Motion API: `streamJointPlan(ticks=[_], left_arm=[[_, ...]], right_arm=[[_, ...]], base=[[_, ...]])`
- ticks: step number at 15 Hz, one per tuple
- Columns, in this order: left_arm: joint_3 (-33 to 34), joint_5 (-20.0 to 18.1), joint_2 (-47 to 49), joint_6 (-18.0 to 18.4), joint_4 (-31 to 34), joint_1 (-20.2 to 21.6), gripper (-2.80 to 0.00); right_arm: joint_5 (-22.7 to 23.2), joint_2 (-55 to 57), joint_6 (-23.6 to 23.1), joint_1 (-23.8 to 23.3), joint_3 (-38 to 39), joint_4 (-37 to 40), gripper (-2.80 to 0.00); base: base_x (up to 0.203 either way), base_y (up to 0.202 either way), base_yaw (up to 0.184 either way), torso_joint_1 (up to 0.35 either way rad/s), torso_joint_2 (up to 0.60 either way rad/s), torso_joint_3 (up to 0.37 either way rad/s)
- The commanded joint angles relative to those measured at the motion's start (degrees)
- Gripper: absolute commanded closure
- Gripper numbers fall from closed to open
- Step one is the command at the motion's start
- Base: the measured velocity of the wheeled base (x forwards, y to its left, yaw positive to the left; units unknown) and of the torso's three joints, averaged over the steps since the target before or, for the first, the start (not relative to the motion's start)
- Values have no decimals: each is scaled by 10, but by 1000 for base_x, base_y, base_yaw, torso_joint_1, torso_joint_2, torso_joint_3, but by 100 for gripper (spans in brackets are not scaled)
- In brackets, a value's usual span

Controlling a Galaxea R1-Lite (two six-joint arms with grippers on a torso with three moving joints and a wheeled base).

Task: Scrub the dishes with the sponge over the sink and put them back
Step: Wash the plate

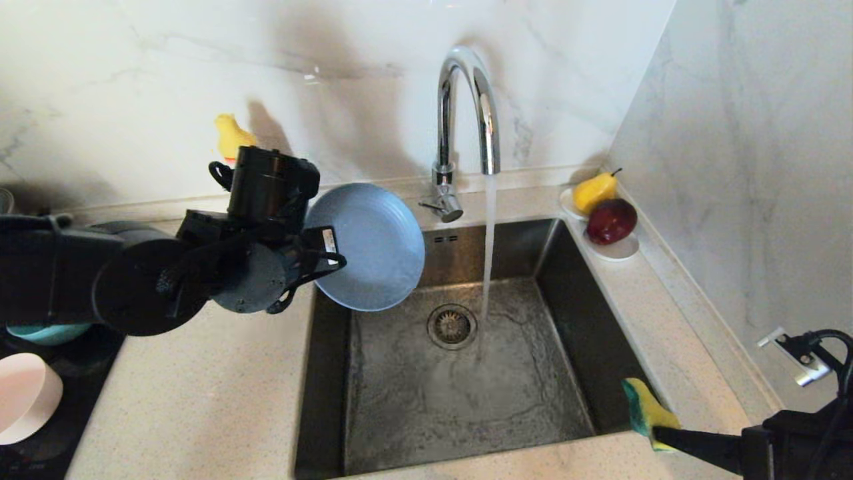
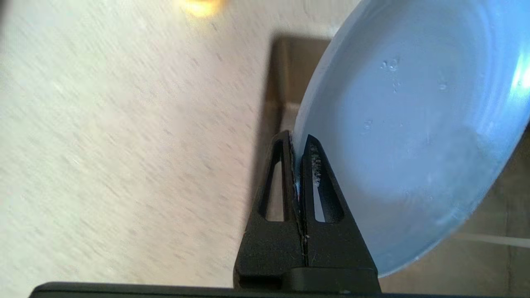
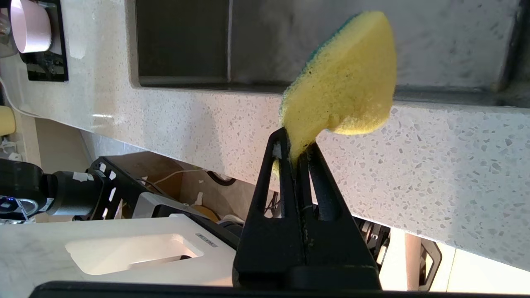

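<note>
My left gripper (image 2: 296,138) is shut on the rim of the grey-blue plate (image 1: 373,247), which it holds tilted on edge over the back left corner of the steel sink (image 1: 586,313). The plate's wet face (image 2: 414,124) fills much of the left wrist view. Off the sink's front right corner, my right gripper (image 3: 296,142) is shut on one end of the yellow sponge (image 1: 646,410), green side turned away; the sponge (image 3: 343,78) sticks up above the counter edge. A pink bowl (image 1: 23,397) and a teal bowl (image 1: 46,331) rest at far left, partly hidden by my left arm.
The chrome faucet (image 1: 466,107) runs a stream of water onto the sink floor beside the drain strainer (image 1: 452,325). A small white dish (image 1: 620,252) with a pear and an apple sits at the back right. Marble walls close in behind and on the right.
</note>
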Motion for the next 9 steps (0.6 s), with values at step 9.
streamJointPlan(ticks=[9], left_arm=[[162,-120,-74,86,-261,21,0]], right_arm=[[1,10,3,1,0,-2,0]], base=[[0,0,0,0,0,0]])
